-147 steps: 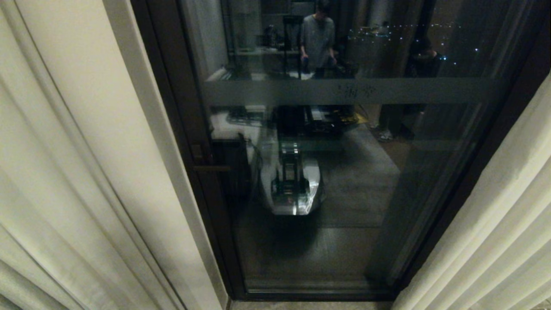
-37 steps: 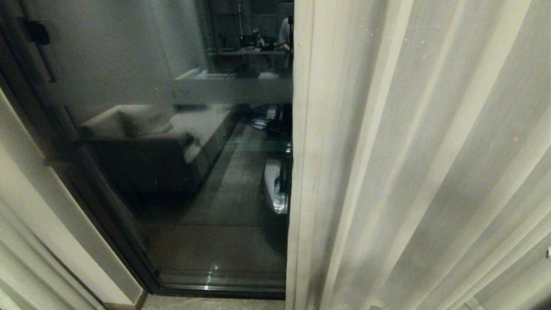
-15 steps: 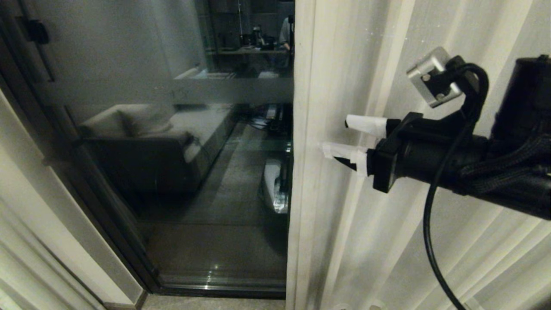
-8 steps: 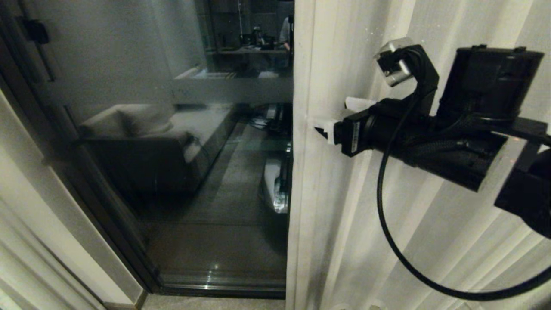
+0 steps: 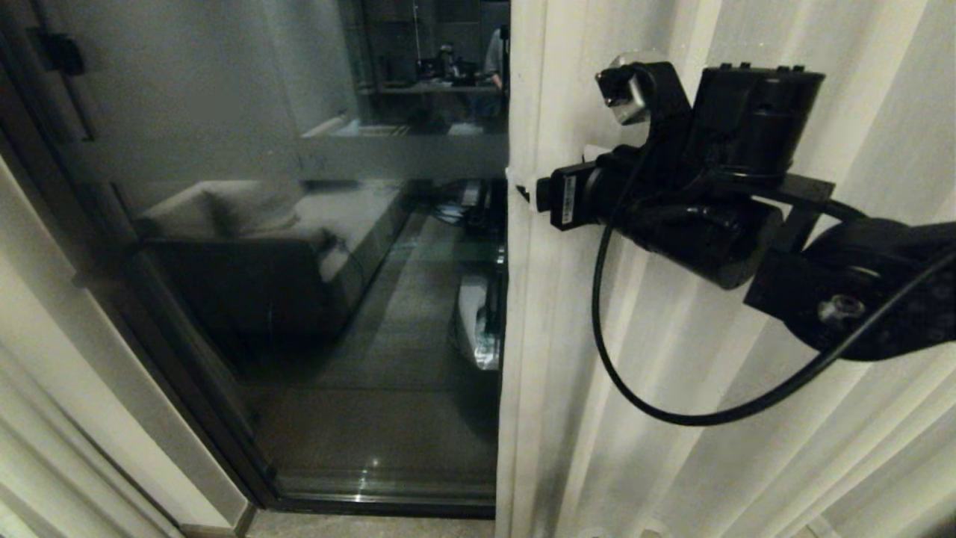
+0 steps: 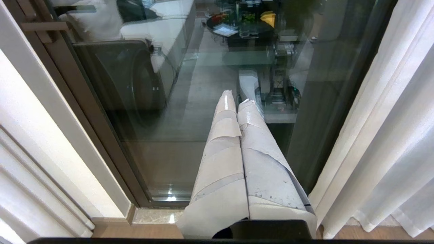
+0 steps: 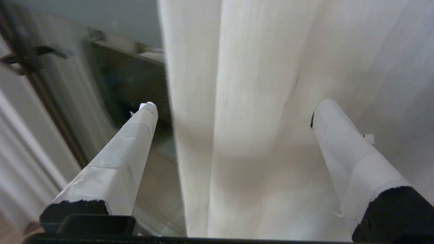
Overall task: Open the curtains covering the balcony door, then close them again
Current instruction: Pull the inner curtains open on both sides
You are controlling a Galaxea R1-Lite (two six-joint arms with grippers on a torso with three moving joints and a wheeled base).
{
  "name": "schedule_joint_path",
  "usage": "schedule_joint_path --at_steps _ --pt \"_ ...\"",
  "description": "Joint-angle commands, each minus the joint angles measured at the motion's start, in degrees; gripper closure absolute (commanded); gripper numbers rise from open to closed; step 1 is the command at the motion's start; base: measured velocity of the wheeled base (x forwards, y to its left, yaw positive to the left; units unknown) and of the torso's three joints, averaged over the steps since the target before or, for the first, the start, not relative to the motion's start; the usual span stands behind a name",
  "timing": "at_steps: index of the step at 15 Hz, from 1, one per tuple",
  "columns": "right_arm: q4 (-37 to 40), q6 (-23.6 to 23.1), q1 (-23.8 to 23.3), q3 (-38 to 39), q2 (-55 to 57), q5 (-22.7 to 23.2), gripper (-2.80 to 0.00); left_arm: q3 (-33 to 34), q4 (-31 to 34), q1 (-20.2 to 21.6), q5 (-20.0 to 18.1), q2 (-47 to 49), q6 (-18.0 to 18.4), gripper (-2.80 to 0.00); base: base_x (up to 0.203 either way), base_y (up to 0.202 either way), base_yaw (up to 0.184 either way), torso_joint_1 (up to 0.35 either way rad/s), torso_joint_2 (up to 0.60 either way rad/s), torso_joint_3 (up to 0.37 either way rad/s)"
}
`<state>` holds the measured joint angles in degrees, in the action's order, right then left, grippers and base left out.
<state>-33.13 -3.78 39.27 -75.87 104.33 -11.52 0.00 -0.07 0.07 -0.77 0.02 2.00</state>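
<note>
Right gripper (image 7: 230, 112) now raised further to the right curtain's (image 5: 709, 448) hemmed edge, fingers spread wider, straddling it, balcony door (image 5: 299, 299) glass uncovered leftward, left gripper (image 6: 237, 101) closed, empty, no legible writing.

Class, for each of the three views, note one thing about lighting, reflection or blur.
Head view: dim; the door glass mirrors a sofa. Left wrist view: brighter; a glare spot low on the glass. Right wrist view: door frame smeared by blur; curtain sharper between the open right end effector fingers.
</note>
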Motion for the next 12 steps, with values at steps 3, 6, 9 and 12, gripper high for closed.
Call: schedule_joint_path --at_steps 3,6,9,12 --pt "-1.3 -0.2 0.0 -1.5 3.1 -4.0 -2.80 0.0 0.0 0.0 0.0 0.0 0.0 0.00 0.000 0.000 0.000 0.000 0.00 0.000" --pt "-5.0 -0.2 0.0 -2.5 5.4 -4.1 -2.80 0.0 0.0 0.0 0.0 0.0 0.0 0.00 0.000 0.000 0.000 0.000 0.00 0.000" --pt "-6.2 -0.3 -0.3 -5.3 8.0 -4.1 -2.80 0.0 0.0 0.0 0.0 0.0 0.0 0.00 0.000 0.000 0.000 0.000 0.00 0.000" --pt "-9.5 -1.9 -0.9 -8.1 11.2 -4.1 -2.80 0.0 0.0 0.0 0.0 0.0 0.0 0.00 0.000 0.000 0.000 0.000 0.00 0.000"
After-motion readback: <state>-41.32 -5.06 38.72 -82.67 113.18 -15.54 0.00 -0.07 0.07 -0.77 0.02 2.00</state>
